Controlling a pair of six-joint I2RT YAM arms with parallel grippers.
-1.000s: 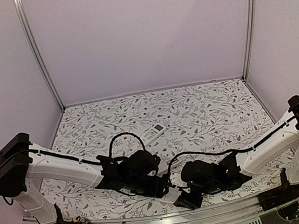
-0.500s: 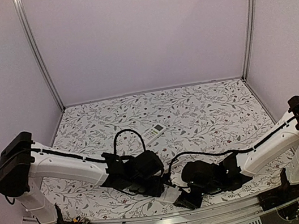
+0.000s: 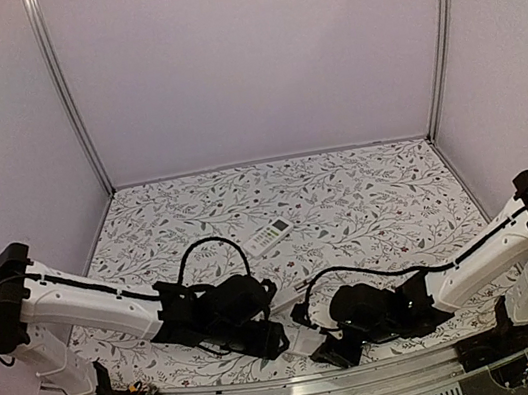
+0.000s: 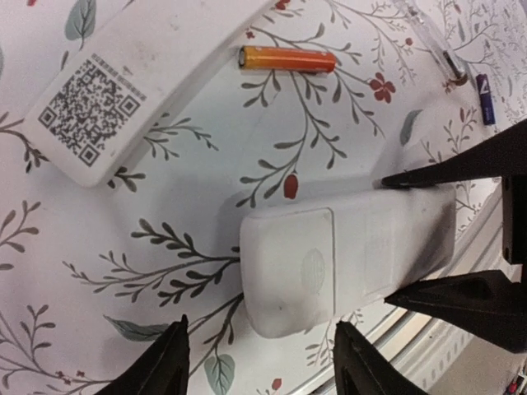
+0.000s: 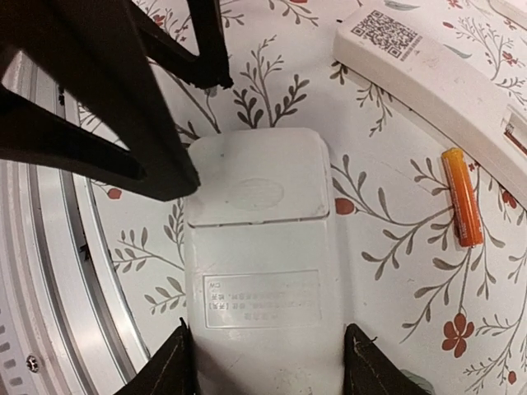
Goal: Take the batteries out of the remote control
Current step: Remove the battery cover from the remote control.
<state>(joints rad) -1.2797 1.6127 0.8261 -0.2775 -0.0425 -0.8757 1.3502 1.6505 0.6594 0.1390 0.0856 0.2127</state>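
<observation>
Entry one: orange battery (image 4: 286, 59), single cell, lying loose on the flowered counter (image 4: 165, 214), just beside a second remote with a QR label (image 4: 123, 82).

Entry two: remote control (image 4: 329, 263), white, back up, cover on, near the counter's front edge.

Right end effector (image 5: 266, 325): I see it clamped on the remote control's sides.

Left end effector (image 4: 261, 321): fingers apart at the remote control's end, holding nothing.

Orange battery (image 4: 286, 59) loose near face-down remote (image 4: 346, 255)
</observation>
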